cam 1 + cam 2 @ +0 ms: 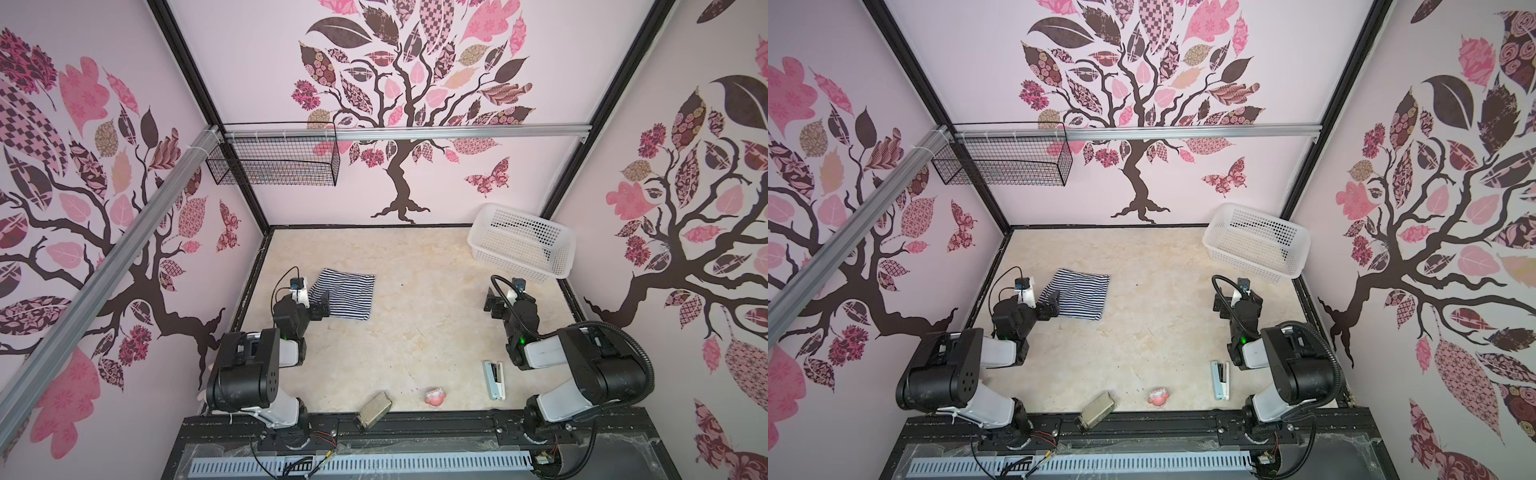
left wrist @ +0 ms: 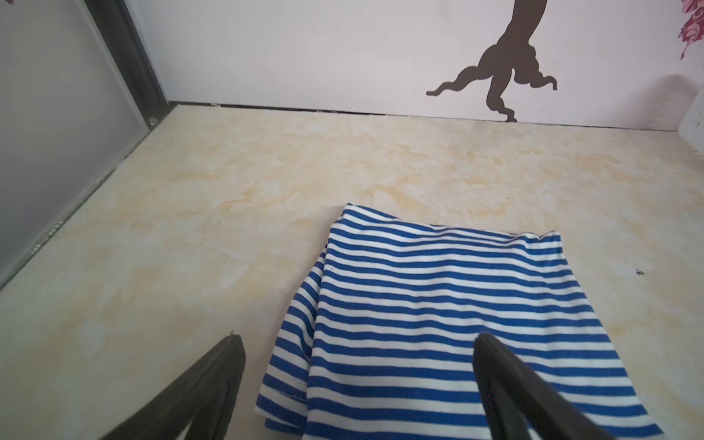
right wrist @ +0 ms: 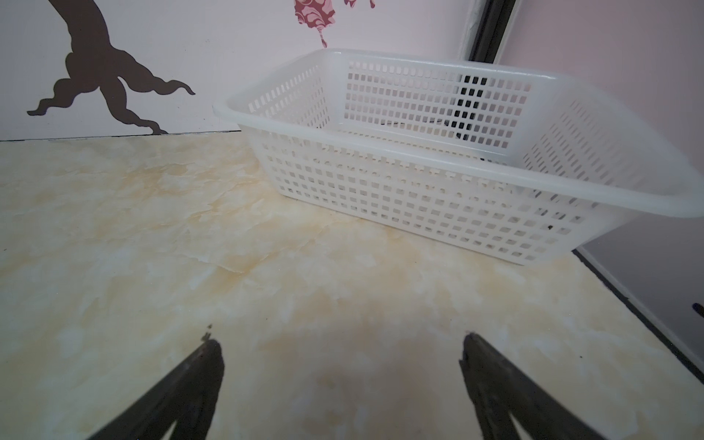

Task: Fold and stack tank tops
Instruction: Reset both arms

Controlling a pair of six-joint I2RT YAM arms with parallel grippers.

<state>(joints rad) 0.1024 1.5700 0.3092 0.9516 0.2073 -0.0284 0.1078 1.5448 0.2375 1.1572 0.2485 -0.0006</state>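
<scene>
Left gripper (image 2: 358, 337): the fingers (image 2: 506, 373) are spread wide and hold nothing. One finger hangs over the striped cloth, and the other hangs over bare table (image 2: 152, 247) just beside the cloth's edge.
Right gripper (image 3: 337, 343): the jaws are wide apart and empty over bare table. The white basket (image 3: 381, 148) sits ahead of the fingertips, apart from them.
Tank top (image 1: 345, 296): it lies folded in layers on the table, with its edge between the left fingers and well apart from the right ones.
Risk, pinch: closing here would likely catch only the upper layers, so the fold could peel open on lifting.
Risk, drag: a fingertip scraping the soft cloth could bunch it and skew the folded edges.
Risk, one arm: lifting by one edge lets the rest droop and unfold — the right fingers look too far off to support it.
</scene>
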